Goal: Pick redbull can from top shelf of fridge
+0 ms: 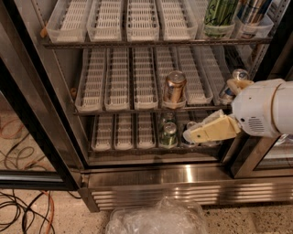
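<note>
The fridge (183,176) stands open with three wire racks in view. The top shelf (137,43) holds white slotted trays. At its far right stand a tall green-and-black can (219,13) and, beside it, the redbull can (253,11), blue and silver, with its top cut off by the frame. My gripper (208,110) is on the right, in front of the middle and lower racks and well below the top shelf. Its cream fingers (210,130) are spread and hold nothing. Another blue-and-silver can (234,78) sits on the middle rack, right beside my upper finger.
A copper-gold can (174,87) stands on the middle rack. A green can (168,135) stands on the lower rack, left of my lower finger. The black-framed door (32,114) swings out on the left. Cables (23,215) and a crumpled plastic bag (155,219) lie on the floor.
</note>
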